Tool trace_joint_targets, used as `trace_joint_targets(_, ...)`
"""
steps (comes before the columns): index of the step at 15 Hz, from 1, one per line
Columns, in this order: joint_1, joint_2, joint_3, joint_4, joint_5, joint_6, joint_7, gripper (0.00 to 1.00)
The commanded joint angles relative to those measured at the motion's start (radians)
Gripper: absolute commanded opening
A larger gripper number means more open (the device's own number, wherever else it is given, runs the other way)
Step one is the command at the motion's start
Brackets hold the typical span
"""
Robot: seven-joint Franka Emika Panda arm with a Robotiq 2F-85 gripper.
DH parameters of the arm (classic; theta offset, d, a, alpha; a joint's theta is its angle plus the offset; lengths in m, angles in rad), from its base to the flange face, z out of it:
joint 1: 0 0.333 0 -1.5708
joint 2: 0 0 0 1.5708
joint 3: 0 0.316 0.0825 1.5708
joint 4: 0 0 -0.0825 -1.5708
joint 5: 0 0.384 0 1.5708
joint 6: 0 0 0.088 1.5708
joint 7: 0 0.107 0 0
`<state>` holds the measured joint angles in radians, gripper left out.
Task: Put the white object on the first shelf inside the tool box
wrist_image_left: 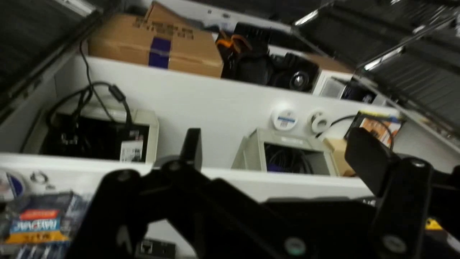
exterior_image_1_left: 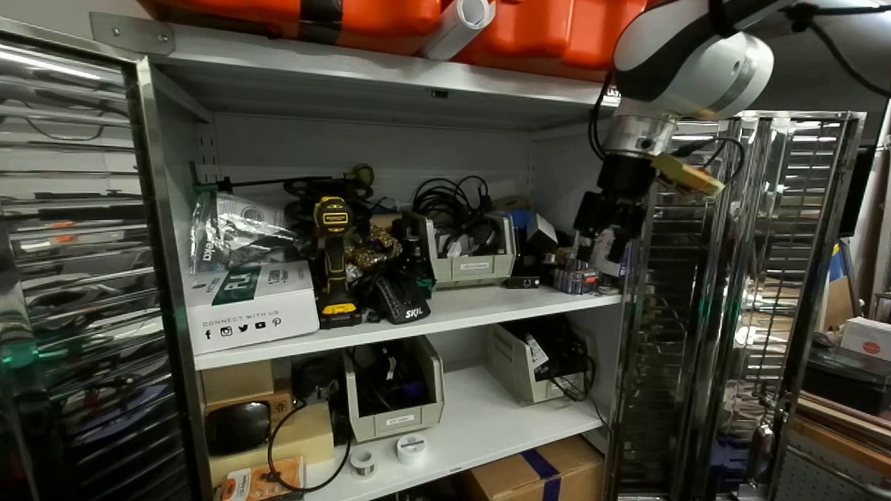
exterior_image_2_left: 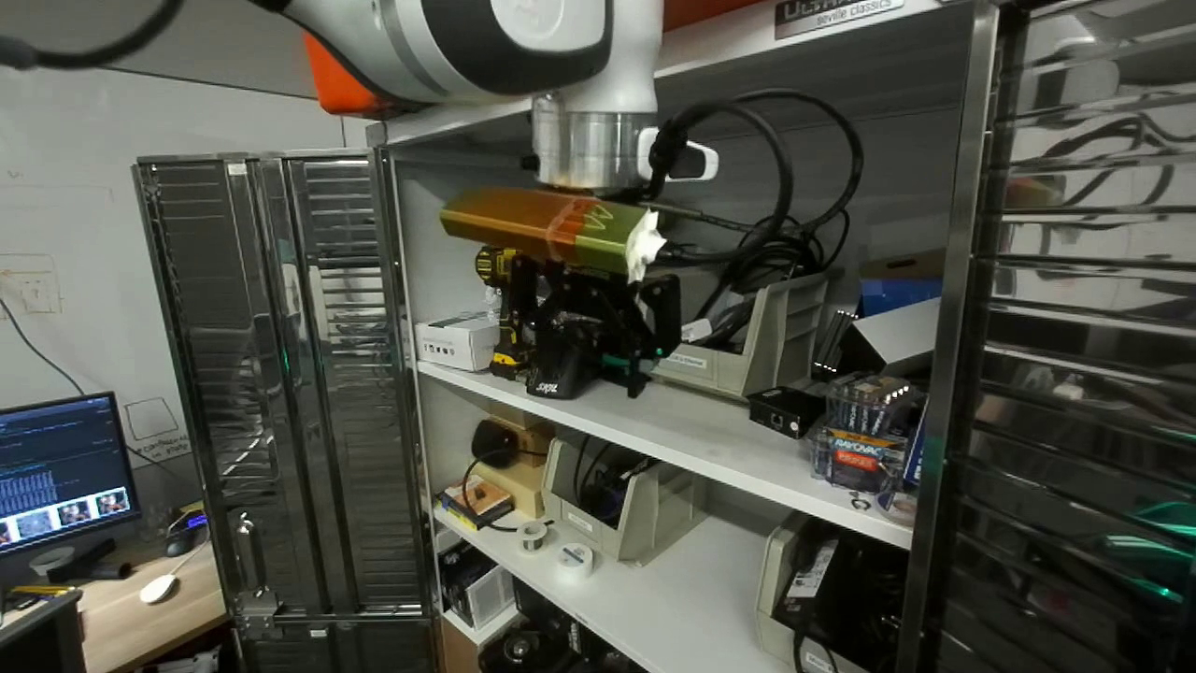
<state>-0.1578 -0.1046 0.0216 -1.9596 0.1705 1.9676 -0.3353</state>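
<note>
A white round spool [exterior_image_1_left: 411, 449] stands near the front edge of the lower shelf board [exterior_image_1_left: 487, 424], beside a smaller pale roll [exterior_image_1_left: 363, 463]. The spool also shows in an exterior view [exterior_image_2_left: 574, 561] and in the wrist view [wrist_image_left: 284, 119]. The upper shelf board [exterior_image_1_left: 473, 312] is pale with a thin front lip; it also shows in the wrist view [wrist_image_left: 251, 183]. Which board is the first shelf I cannot tell. My gripper [exterior_image_1_left: 607, 226] is open, in front of the rack at the upper shelf's height, apart from the spool. The wrist view shows its spread fingers [wrist_image_left: 278, 154] with nothing between them.
Grey bins stand on the lower shelf [exterior_image_1_left: 393, 390] and the upper shelf [exterior_image_1_left: 466, 257]. A white PLA box [exterior_image_1_left: 254, 306], yellow-black drill [exterior_image_1_left: 334, 257] and battery pack [exterior_image_2_left: 855, 458] crowd the upper shelf. Open metal doors [exterior_image_1_left: 76, 278] flank the rack. A cardboard box [exterior_image_1_left: 539, 470] lies below.
</note>
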Motion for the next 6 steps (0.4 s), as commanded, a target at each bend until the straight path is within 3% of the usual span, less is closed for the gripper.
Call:
trace_joint_targets(1,0.041,-0.022,-0.056,0.002,-0.005,-0.092,-0.001,1.00)
trace_joint_targets(6,0.051,-0.020,-0.072,0.001,-0.004,-0.110,-0.003,1.00)
